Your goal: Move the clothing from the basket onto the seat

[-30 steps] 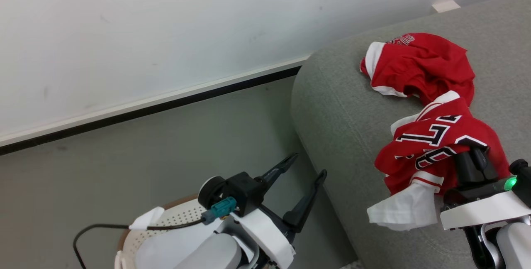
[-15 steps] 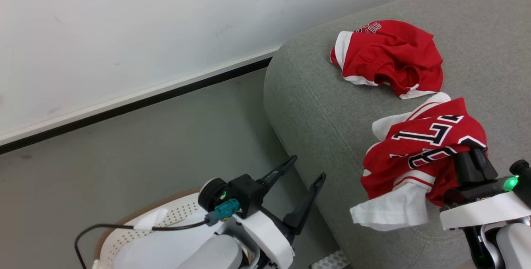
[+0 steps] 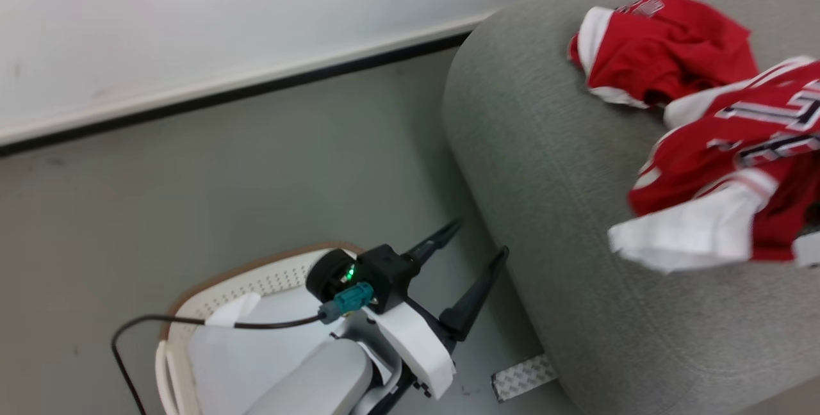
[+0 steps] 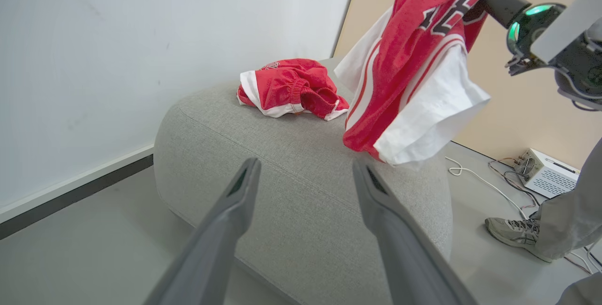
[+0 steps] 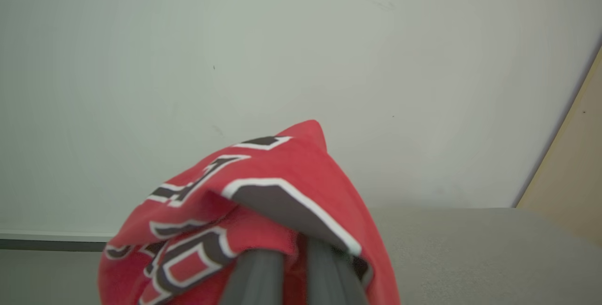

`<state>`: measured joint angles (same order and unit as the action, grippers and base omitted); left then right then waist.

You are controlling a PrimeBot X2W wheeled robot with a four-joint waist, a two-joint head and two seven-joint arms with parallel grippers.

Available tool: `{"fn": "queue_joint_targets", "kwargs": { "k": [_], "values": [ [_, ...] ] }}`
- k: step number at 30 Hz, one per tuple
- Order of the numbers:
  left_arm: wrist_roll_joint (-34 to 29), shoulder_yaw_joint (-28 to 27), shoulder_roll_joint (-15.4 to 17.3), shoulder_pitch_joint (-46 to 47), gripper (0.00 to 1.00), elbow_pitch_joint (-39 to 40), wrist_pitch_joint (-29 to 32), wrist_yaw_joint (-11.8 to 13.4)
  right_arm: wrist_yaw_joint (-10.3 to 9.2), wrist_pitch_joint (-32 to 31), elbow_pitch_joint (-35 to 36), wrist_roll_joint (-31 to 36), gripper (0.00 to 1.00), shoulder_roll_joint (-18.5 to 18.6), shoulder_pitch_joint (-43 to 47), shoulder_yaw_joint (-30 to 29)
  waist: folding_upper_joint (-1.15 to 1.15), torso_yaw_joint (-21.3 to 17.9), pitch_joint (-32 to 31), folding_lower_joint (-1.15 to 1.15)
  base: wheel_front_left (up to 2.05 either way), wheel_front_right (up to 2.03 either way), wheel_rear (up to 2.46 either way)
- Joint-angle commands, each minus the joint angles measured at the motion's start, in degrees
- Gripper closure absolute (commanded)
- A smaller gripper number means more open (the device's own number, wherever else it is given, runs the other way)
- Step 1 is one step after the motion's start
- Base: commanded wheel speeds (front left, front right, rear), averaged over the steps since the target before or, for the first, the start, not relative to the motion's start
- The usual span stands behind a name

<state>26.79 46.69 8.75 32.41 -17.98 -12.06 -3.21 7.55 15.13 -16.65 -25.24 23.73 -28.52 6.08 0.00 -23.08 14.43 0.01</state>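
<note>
- View has swung since before; jersey (image 3: pixel 724 165) now sits at the frame's right edge.
- Closed right tool (image 5: pixel 291 272) clamps jersey; left tool (image 3: pixel 480 236) gapes empty.
- Released near the sofa (image 3: pixel 544 146) edge, jersey may slide off.

The rounded end of the seat (image 3: pixel 551 165) is bare fabric from its edge up to the garments — a gripper could come down there unhindered. Farther along its top the red shorts (image 3: pixel 666 50) lie crumpled. Beside them the lettered jersey (image 4: pixel 414 74) hangs low over the seat from the pinched-together right gripper (image 5: pixel 294 267). The floor (image 3: pixel 256 178) between wall (image 3: pixel 192 18) and seat is open. The left gripper (image 3: pixel 480 236), fingers spread, points into that gap, and its forearm lies over the basket (image 3: pixel 186 300) — most of the opening is covered. Beyond the seat, a person's shoe (image 4: pixel 512 232) and a small box (image 4: pixel 545 173) occupy the floor.
</note>
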Motion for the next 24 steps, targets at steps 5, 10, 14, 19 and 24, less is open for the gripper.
{"fn": "queue_joint_targets", "kwargs": {
  "k": [5,10,14,19,24],
  "values": [
    [-0.76,-0.36,2.15,2.07,0.00,1.90,1.64,0.62,-0.13,-0.63,-4.03,-3.63,1.00,6.29,-7.11,-3.49,0.00,5.19,7.80,-0.01,0.00,0.00,0.00],
    [-1.77,-0.58,3.86,3.87,0.00,4.37,3.55,1.23,-0.13,-2.76,-11.02,-6.37,1.00,11.48,-13.61,-5.36,0.00,7.96,13.68,-0.01,0.00,0.00,0.00],
    [-2.39,-1.02,5.01,5.28,0.00,6.41,4.67,1.82,-0.13,-4.46,-16.81,-6.27,1.00,14.13,-19.81,-4.62,0.00,9.51,18.22,-0.01,0.00,0.00,0.00],
    [-3.20,-1.25,6.34,6.44,0.00,7.97,5.76,2.39,-0.13,-8.33,-26.95,-5.95,1.00,13.35,-26.93,-1.03,0.00,10.28,22.27,-0.01,0.00,0.00,0.00],
    [-3.11,-1.43,6.38,7.34,0.00,8.51,5.65,2.69,-0.13,-17.73,-37.48,-7.09,0.95,12.16,-30.89,3.88,0.00,11.12,23.65,-0.01,0.00,0.00,0.00]
  ]
}}
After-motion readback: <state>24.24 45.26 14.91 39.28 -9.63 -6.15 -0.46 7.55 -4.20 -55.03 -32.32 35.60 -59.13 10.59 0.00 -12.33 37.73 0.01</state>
